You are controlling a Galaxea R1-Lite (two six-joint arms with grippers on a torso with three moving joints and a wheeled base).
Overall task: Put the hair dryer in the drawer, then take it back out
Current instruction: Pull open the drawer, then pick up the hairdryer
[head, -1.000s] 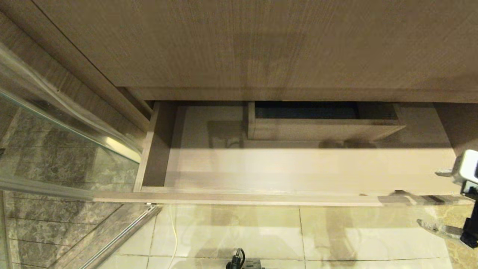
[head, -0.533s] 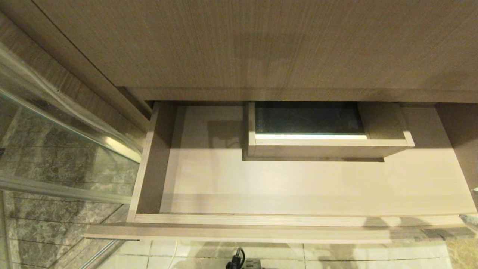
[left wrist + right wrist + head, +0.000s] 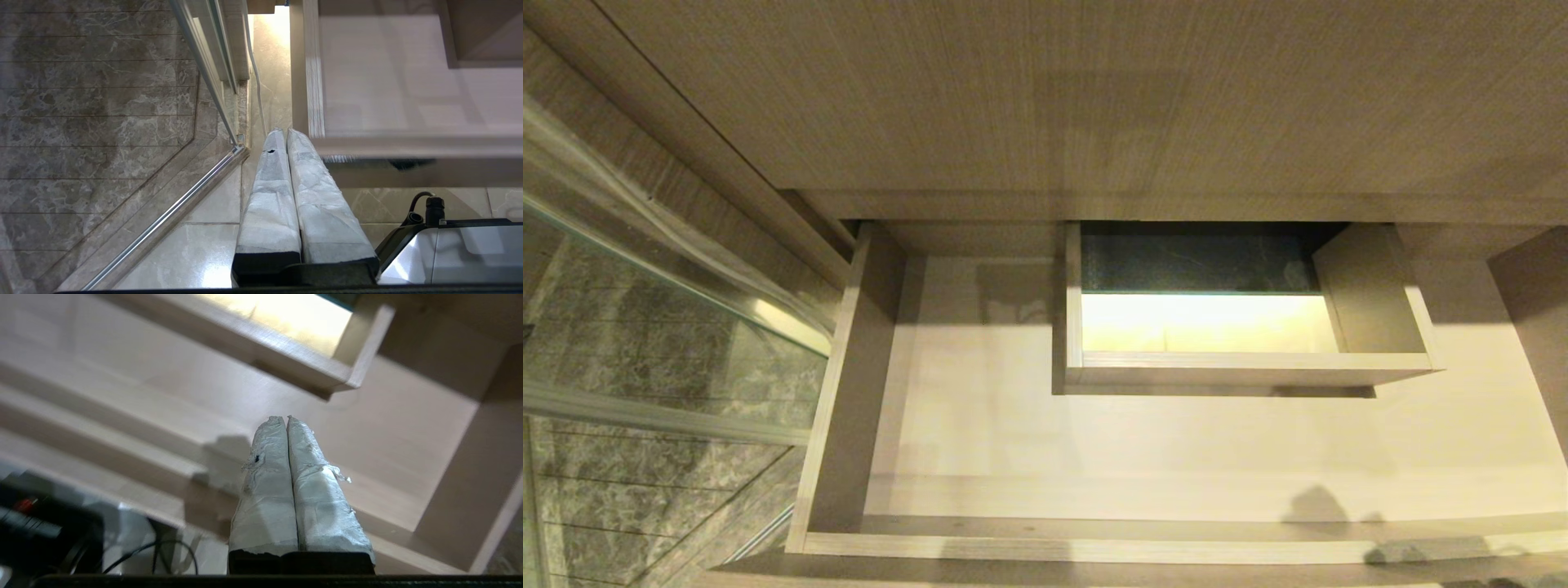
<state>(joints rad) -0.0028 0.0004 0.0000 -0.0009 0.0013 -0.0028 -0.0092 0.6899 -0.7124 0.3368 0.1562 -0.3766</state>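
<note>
— Two hands, what are they doing, and is there any writing to read?

— No lettering can be made out on anything. The right hand (image 3: 287,418) has its two wrapped fingers (image 3: 267,490) pressed flat together, gripping nothing. It is pointed down at a slant over the drawer (image 3: 1045,545), its tips above the bare pale floor of the drawer, just inside the front rail. Beyond the tips sits the boxed cutout (image 3: 310,371).

— And the left one?

— The left hand (image 3: 284,131) is also squeezed closed and empty, hanging low, pointing at the tiled floor (image 3: 196,249). The drawer's outer corner is just beside its fingertips, and the glass shower door's metal rail (image 3: 171,212) runs on the other side.

— Where is the hair dryer?

— It shows in none of the views. The drawer stands pulled well out from the cabinet (image 3: 1045,98), and what shows of its inside holds nothing.

— Anything cut off or unclear?

— From the head, neither hand shows. The drawer's right end runs off the edge. Some dark gear with a cable (image 3: 163,547) behind the right hand is too blurred to name.
</note>
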